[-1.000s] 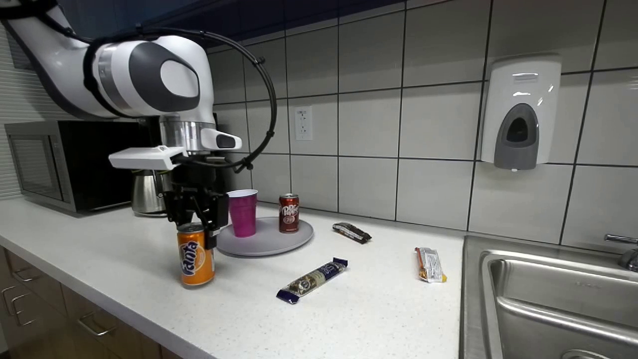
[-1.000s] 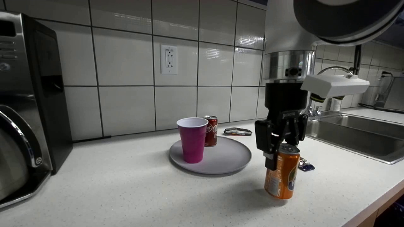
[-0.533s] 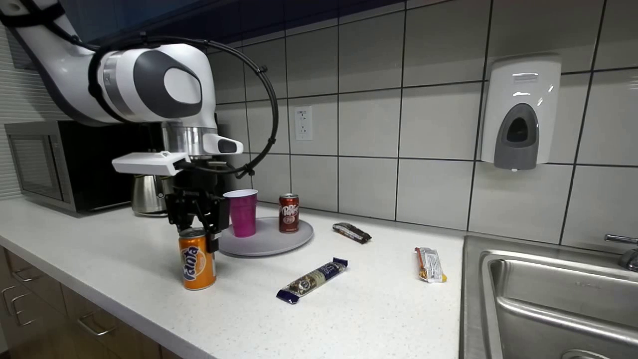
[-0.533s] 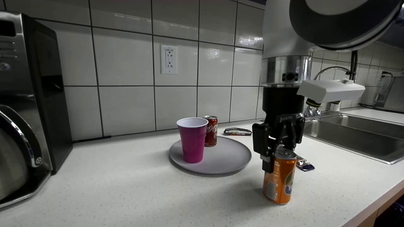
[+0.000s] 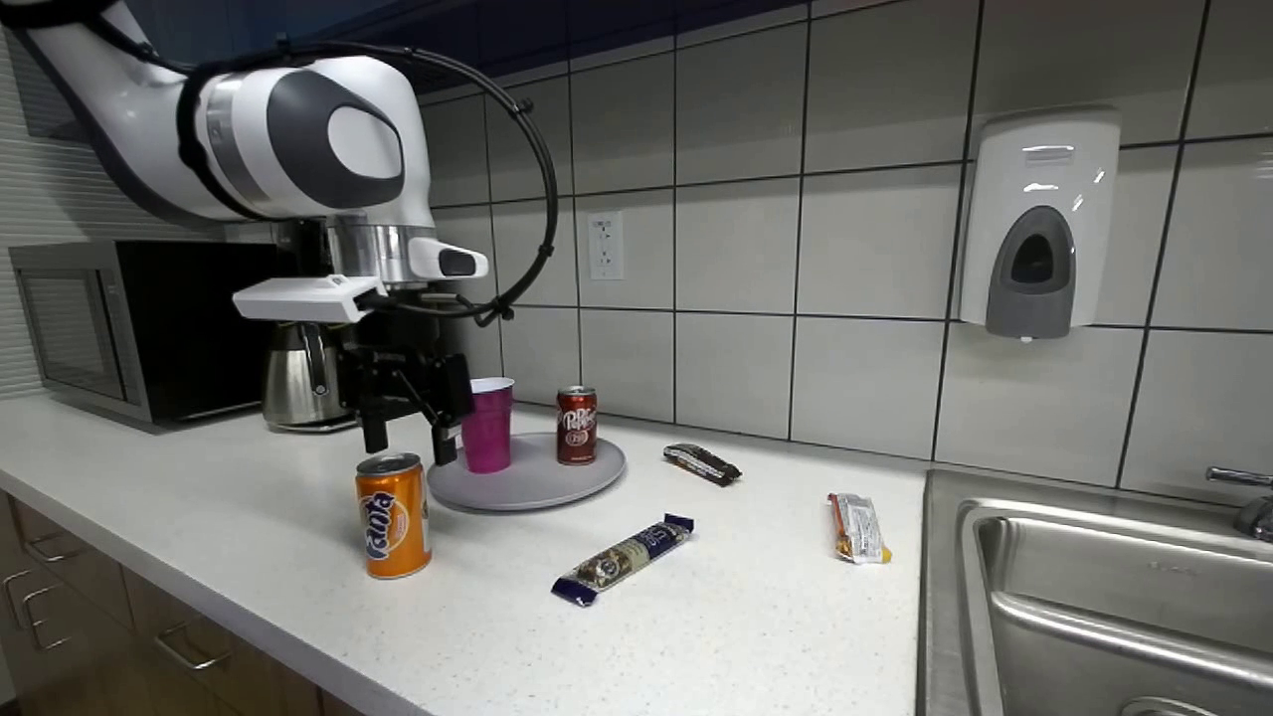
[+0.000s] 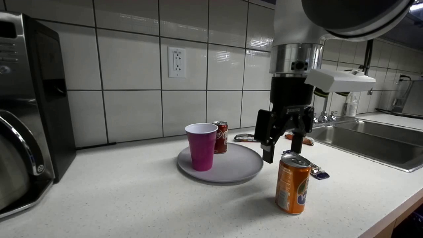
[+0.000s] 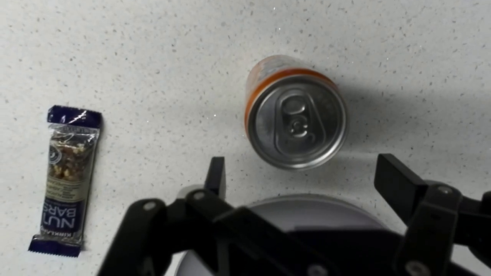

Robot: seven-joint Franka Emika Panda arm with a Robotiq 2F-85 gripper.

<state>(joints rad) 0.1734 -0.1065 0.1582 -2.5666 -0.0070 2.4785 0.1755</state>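
An orange Fanta can stands upright on the white counter. It also shows in an exterior view and in the wrist view. My gripper is open and empty, just above and behind the can and apart from it. Its fingers are spread wide in an exterior view and in the wrist view. A grey plate lies close by and bears a magenta cup and a dark red Dr Pepper can. The plate's rim shows below the can in the wrist view.
A nut bar lies near the Fanta can. A dark-wrapped bar and a silver-and-orange bar lie farther along. A steel sink is set in the counter. A metal pitcher, a microwave and the tiled wall stand behind.
The gripper was closed around the can's top and lowered it slightly onto the counter. Its fingers have since opened and it has risen off the can, which stays standing.
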